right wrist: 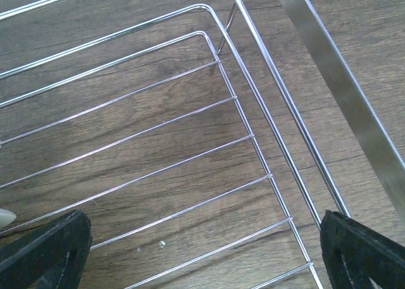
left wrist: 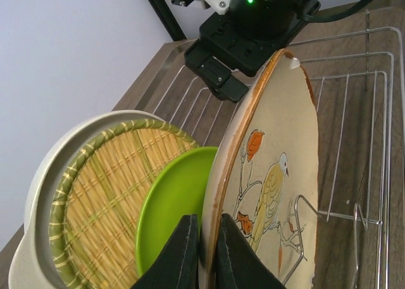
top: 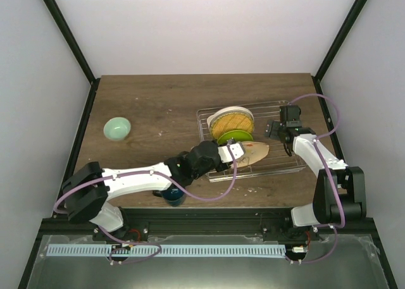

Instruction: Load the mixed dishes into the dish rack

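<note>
The tan bird plate (left wrist: 278, 175) is clamped at its rim by the left gripper (left wrist: 209, 254), one black finger (left wrist: 180, 254) pressed on each face, and it is held on edge, leaning, inside the dish rack (top: 281, 164). Just beyond it, on the far side, the lime green plate (left wrist: 174, 200) is stood upright. After that comes the yellow woven plate (left wrist: 107, 200), backed by the cream plate (left wrist: 35, 200) at the far end of the row. The right gripper (top: 283, 137) is hung over the rack's right part, its fingers (right wrist: 44, 245) spread wide apart with only rack wires and the wooden table (top: 158, 105) seen between them. The mint bowl (top: 117, 128) is seen on the left of the table, well apart from the rack. The dark blue mug (top: 172, 196) is left at the near edge, partly hidden under the left arm.
</note>
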Robot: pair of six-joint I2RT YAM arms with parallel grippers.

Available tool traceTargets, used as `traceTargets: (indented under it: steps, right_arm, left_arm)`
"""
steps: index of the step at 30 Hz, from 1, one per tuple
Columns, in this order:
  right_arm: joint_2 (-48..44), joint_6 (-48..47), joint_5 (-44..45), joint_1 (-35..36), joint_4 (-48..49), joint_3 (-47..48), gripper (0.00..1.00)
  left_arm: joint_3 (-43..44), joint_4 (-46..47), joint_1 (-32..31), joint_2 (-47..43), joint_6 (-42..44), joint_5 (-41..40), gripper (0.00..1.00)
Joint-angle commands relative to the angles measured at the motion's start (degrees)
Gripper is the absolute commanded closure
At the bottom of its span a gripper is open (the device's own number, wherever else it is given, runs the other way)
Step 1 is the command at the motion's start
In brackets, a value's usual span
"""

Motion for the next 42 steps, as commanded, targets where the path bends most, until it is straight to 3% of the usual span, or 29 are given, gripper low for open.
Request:
traceTargets:
  steps: [1,6,14,23,29,35,38,42]
  right_arm:
    - [-1.01,-0.09,0.94,-0.55,0.51,1.55,0.0]
    - [-1.13,-0.08,1.04,-0.54,0.45,1.51,0.0]
    - [-1.47,-0.01,1.21,-0.54,0.33,1.54,0.0]
    - [-3.23,0.09,2.76,-0.54,0.44,1.8,0.0]
    - [-5.13,0.13,2.67,-0.56,1.04,1.29,0.0]
    - [-5.35,0.0,1.43,-0.56,1.15,1.12,0.0]
    - [-5.36,0.0,1.0,-0.54,1.4,0.93,0.0]
    - [-5.27,-0.09,0.46,-0.54,1.77,0.97,0.0]
  left_arm:
    - [3.03,7.96,-0.79,-0.13,-3.5,1.56,0.96]
    - [2.4,7.22,-0.79,-0.96,-3.31,0.72,0.79]
    - [1.34,4.5,-0.87,-3.68,-3.39,-0.03,0.44]
    - [2.43,0.26,0.56,-12.86,-6.73,-5.57,0.14]
    - [7.92,-16.01,17.57,-18.36,-24.54,1.15,0.1]
    - [13.11,-35.54,39.46,-15.4,-36.86,6.35,0.04]
    - [14.12,-42.35,43.92,-12.34,-36.8,2.44,0.04]
    - [15.4,-48.62,44.29,-7.3,-34.03,-3.3,0.03]
